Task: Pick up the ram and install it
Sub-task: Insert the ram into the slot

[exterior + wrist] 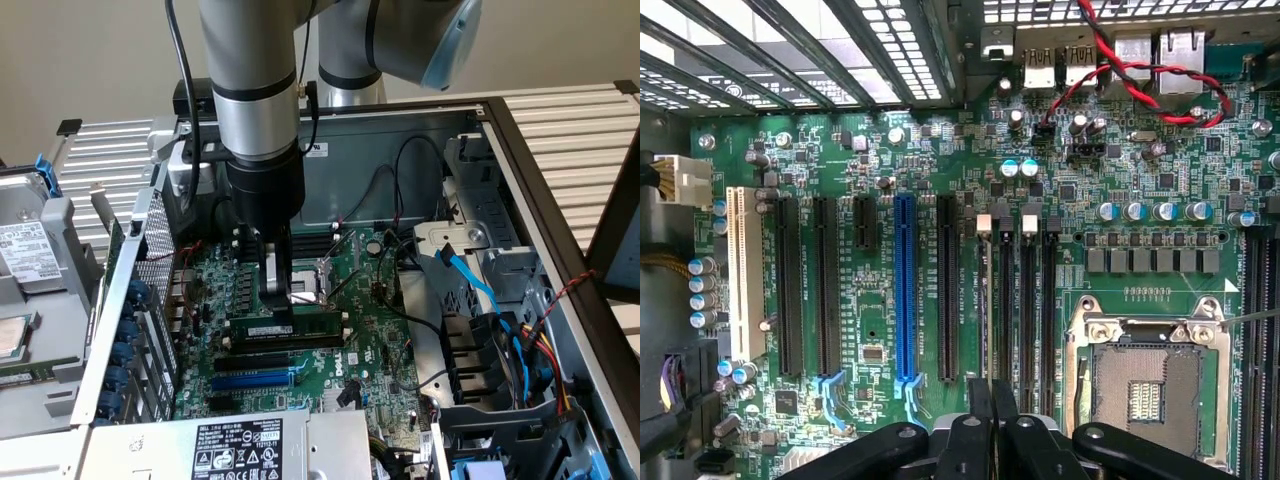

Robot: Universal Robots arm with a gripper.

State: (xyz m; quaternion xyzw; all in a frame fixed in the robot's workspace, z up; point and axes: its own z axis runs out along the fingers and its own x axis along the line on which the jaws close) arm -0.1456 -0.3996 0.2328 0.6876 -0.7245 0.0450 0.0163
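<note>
Motherboard, closed pincer above ram

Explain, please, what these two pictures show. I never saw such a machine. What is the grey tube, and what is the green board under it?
The grey tube is a robot arm with a gripper, a two-fingered clamp, at its end. One picture comes from a camera off the arm, the other from a camera on its wrist, looking down. Below lies an open computer case with its green motherboard; the wrist view shows its blue slot and processor socket. The gripper is shut above the ram, a thin memory stick standing on edge along a black slot. Whether it is fully pressed in, I cannot tell.
</note>
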